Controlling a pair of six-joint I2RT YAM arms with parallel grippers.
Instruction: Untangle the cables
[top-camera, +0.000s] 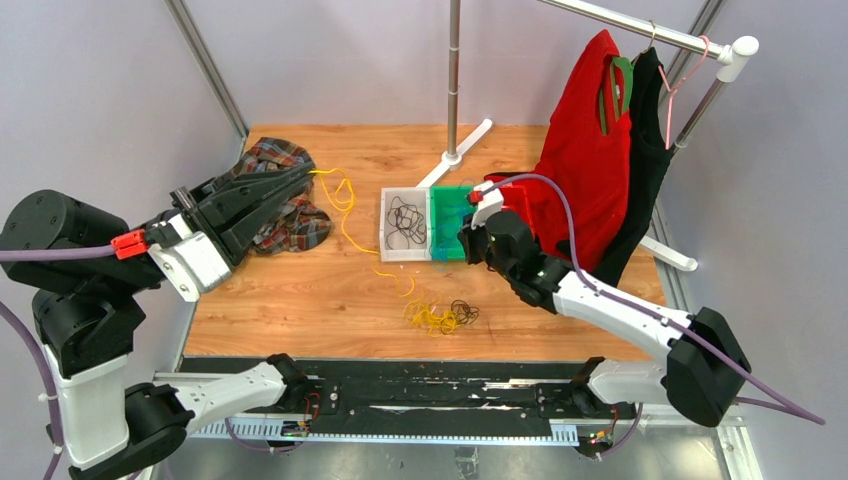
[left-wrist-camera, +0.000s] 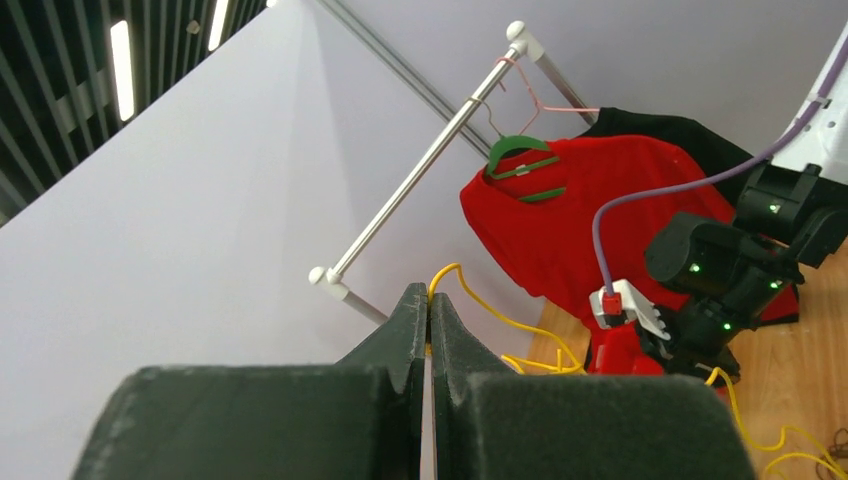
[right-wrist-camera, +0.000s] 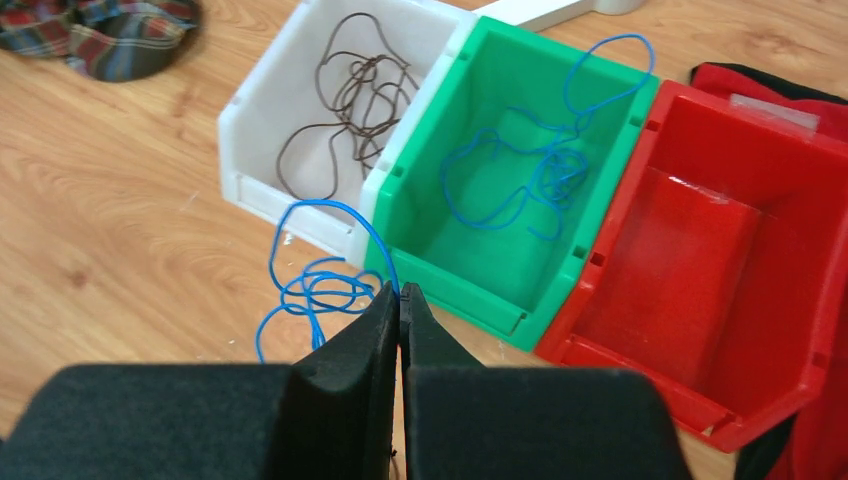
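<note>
Yellow first: the yellow cable (left-wrist-camera: 443, 268) is pinched at one end in the left hand (left-wrist-camera: 428, 300), fingers pressed shut and held out over the plaid cloth (top-camera: 280, 195), presumably to draw it clear of the yellow-and-black tangle (top-camera: 442, 317) on the wood surface (top-camera: 300, 300). The right hand (right-wrist-camera: 400, 292), also fully closed, nips a blue cable (right-wrist-camera: 312, 292) coiled just beside the green bin (right-wrist-camera: 470, 290), likely bound for the blue one already inside. The white bin (right-wrist-camera: 250, 150) holds a dark cable (right-wrist-camera: 350, 95); the red bin (right-wrist-camera: 700, 300) shows none. The yellow run passes near the white bin's corner and may snag there. Behind the bins stands a clothes rack (top-camera: 640, 30) with a red shirt (top-camera: 585, 150).
</note>
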